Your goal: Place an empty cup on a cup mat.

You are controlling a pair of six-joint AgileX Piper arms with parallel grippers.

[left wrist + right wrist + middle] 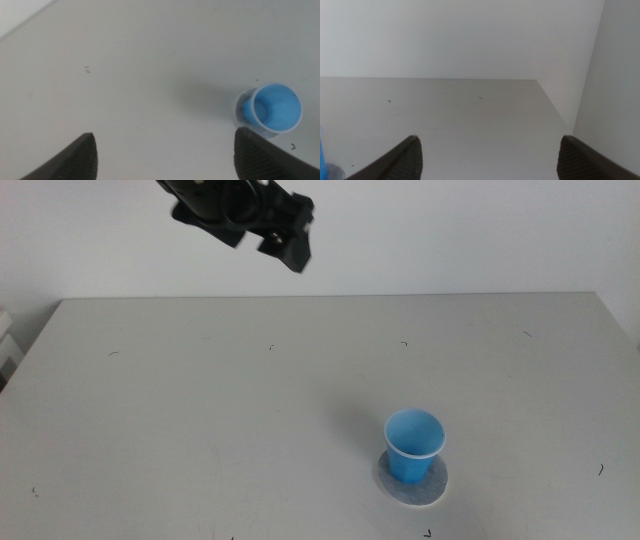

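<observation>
A bare lab or test room. A plain pale table (200,410) meets blank white walls (470,35) at 12 o'clock.

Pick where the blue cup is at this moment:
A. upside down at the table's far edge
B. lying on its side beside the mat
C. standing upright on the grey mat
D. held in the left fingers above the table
C. The cup stands upright, mouth up, on the mat, with the left gripper raised far off and empty.
</observation>
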